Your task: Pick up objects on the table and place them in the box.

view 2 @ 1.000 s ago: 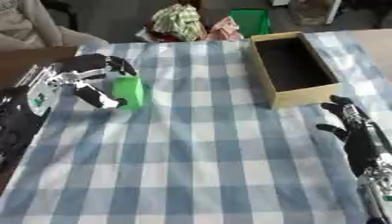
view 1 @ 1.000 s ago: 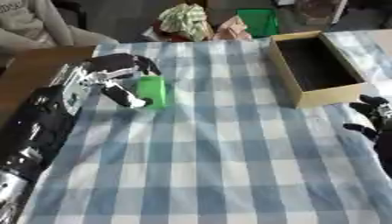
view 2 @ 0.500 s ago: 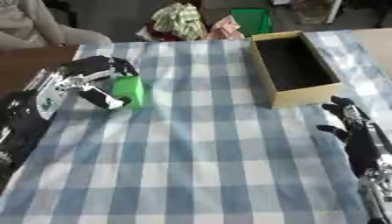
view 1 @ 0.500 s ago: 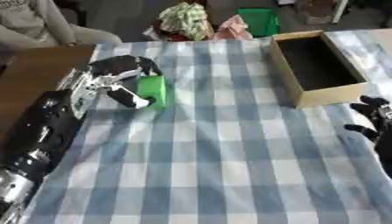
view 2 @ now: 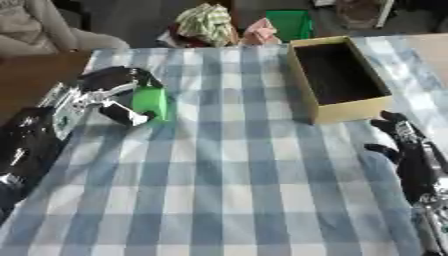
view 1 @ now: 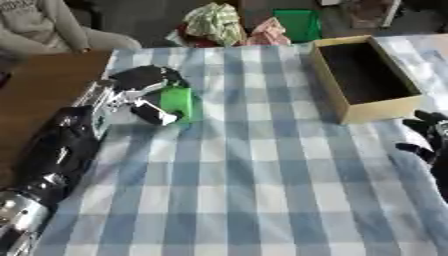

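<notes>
Lying on the blue-and-white checked tablecloth (view 1: 262,170), the small bright green block (view 1: 178,104) sits inside the left hand (view 1: 140,95). Its fingers and thumb curl around the block. The right hand (view 2: 404,145) rests relaxed near the open tan cardboard box (view 2: 346,112).

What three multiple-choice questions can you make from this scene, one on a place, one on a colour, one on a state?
1. Where is the box?
A. far right of the table
B. near left corner
C. centre

2. What colour is the block?
A. red
B. green
C. yellow

3. How is the left hand?
A. flat on the cloth
B. curled round the block
C. inside the box

Answers: 1 A, it sits at the cloth's far right side. 2 B, it is bright green. 3 B, fingers and thumb wrap the block.
</notes>
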{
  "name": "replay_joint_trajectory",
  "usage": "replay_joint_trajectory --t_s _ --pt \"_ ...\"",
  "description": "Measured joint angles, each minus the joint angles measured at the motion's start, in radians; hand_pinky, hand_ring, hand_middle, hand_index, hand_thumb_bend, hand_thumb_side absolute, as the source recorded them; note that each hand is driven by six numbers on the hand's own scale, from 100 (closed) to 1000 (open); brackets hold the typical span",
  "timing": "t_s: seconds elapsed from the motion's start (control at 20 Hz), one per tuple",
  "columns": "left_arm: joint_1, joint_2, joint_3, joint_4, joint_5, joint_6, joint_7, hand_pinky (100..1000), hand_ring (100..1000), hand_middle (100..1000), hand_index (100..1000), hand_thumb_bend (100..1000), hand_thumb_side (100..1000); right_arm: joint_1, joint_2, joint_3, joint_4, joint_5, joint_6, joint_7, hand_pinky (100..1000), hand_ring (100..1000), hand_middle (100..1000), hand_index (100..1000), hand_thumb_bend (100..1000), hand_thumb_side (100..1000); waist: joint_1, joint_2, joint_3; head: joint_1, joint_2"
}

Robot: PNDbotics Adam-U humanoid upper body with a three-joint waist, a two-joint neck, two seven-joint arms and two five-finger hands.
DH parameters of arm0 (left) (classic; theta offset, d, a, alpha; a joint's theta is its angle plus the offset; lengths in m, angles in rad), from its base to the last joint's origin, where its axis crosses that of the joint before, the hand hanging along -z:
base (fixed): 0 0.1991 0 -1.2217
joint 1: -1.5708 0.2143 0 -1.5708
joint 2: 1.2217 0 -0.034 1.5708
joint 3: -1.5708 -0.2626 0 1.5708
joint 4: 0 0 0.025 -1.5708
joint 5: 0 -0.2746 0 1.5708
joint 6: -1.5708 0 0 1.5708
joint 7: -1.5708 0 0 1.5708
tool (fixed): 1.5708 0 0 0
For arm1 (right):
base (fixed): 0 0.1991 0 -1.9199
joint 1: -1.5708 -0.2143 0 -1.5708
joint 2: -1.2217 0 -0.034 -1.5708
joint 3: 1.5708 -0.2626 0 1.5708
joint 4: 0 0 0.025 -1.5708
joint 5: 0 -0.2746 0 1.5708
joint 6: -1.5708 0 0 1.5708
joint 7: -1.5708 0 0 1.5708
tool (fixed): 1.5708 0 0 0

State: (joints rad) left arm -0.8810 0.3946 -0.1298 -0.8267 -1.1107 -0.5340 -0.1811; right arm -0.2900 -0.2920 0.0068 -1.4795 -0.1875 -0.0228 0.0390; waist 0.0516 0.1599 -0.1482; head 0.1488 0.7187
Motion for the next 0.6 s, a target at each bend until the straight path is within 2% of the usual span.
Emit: replay_joint_trajectory --t_s 0.15,0.45,0.6 --pt "-0.001 0.0 0.0 0.004 -0.016 -0.001 0.004 733 650 687 838 287 418 0.0 0.0 0.0 0.0 0.0 0.0 0.0 705 1000 770 898 100 846 -0.002 0.0 0.0 0.001 0.0" --pt "-0.006 -0.007 0.003 0.005 -0.034 -0.004 0.006 675 487 476 803 171 362 0.0 0.0 0.0 0.0 0.0 0.0 0.0 705 1000 769 898 100 845 -0.002 0.0 0.001 0.004 0.0" --pt "-0.007 -0.007 0.003 0.003 -0.032 -0.008 0.008 667 463 448 797 132 340 0.0 0.0 0.0 0.0 0.0 0.0 0.0 705 1000 769 898 100 845 -0.001 0.0 0.001 0.004 0.0"
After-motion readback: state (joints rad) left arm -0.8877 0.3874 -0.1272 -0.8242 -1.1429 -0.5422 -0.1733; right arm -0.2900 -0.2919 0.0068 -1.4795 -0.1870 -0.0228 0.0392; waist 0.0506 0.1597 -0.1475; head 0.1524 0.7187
